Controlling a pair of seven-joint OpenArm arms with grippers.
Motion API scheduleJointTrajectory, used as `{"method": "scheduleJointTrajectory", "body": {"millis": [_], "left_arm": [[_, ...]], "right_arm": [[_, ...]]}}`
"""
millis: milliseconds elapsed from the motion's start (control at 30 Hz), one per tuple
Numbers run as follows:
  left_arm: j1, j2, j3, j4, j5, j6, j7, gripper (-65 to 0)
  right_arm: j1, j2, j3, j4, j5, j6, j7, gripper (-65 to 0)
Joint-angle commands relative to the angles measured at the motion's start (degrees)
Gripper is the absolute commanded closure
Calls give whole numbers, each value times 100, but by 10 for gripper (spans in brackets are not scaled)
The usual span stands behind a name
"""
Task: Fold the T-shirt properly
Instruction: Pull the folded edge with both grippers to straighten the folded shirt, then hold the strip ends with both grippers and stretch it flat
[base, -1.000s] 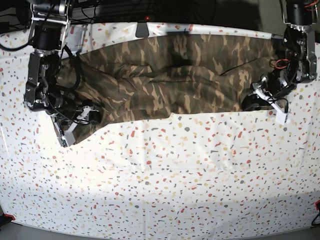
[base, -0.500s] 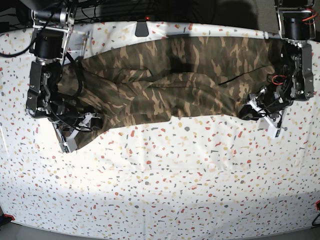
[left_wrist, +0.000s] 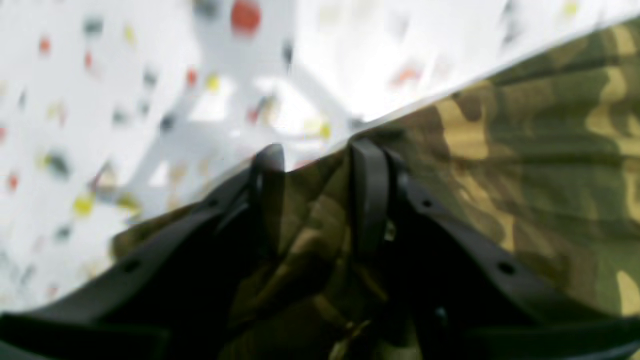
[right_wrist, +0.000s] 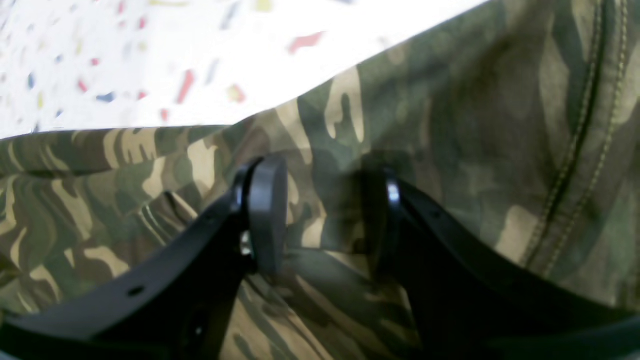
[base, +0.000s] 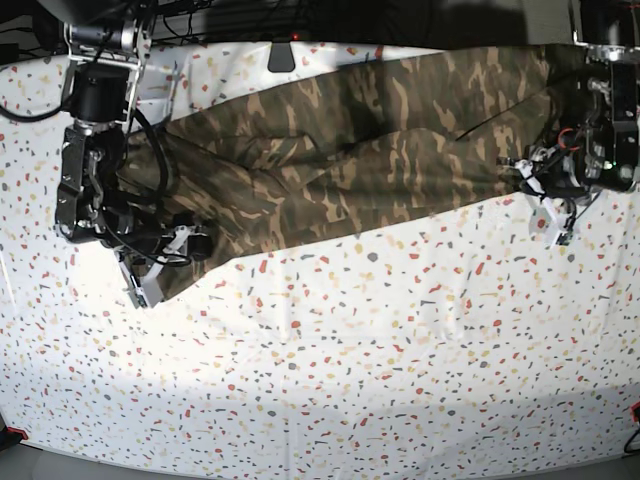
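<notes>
Fingers (left_wrist: 367, 200) of both hands, left (base: 548, 192) and right (base: 165, 255), pinch shirt (base: 340, 160) edges, I think; it stretches long between them across the desk (base: 350, 350).

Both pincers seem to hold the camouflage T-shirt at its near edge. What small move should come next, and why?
Probably carry only the left pincer's end a little further toward the table's far side. The left pincer and the right pincer each grip the T-shirt, and it hangs stretched between them above the speckled table, its near edge not yet laid over the far part.
</notes>
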Motion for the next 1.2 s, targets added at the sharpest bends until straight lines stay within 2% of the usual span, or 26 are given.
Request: {"method": "scheduleJointTrajectory", "body": {"millis": [0, 200, 433, 533, 700, 800, 933, 1100, 1167], "left_arm": [[39, -83, -7, 267, 122, 37, 157, -215], [271, -83, -7, 1309, 162, 50, -68, -215], [273, -85, -7, 1333, 170, 28, -105, -221], [273, -87, -7, 1300, 378, -153, -225, -263], [490, -304, -2, 1008, 273, -251, -245, -344], [560, -463, -2, 673, 269, -249, -245, -368], [555, -527, -2, 197, 105, -262, -192, -368], [557, -525, -2, -356, -146, -621, -188, -363], [555, -525, -2, -616, -142, -719, -195, -317]], "right_arm": [[109, 94, 15, 61, -17, 3, -20, -254], [109, 94, 15, 61, -15, 3, -24, -254], [107, 94, 15, 61, -15, 3, -57, -254], [109, 94, 15, 61, -13, 3, -57, -254], [107, 94, 15, 61, -13, 3, -107, -254], [107, 94, 15, 61, 146, 3, -105, -254], [111, 92, 15, 61, 409, 3, -105, -254], [109, 94, 15, 61, 396, 3, -125, -254], [109, 94, 15, 61, 398, 3, -122, -254]]}}
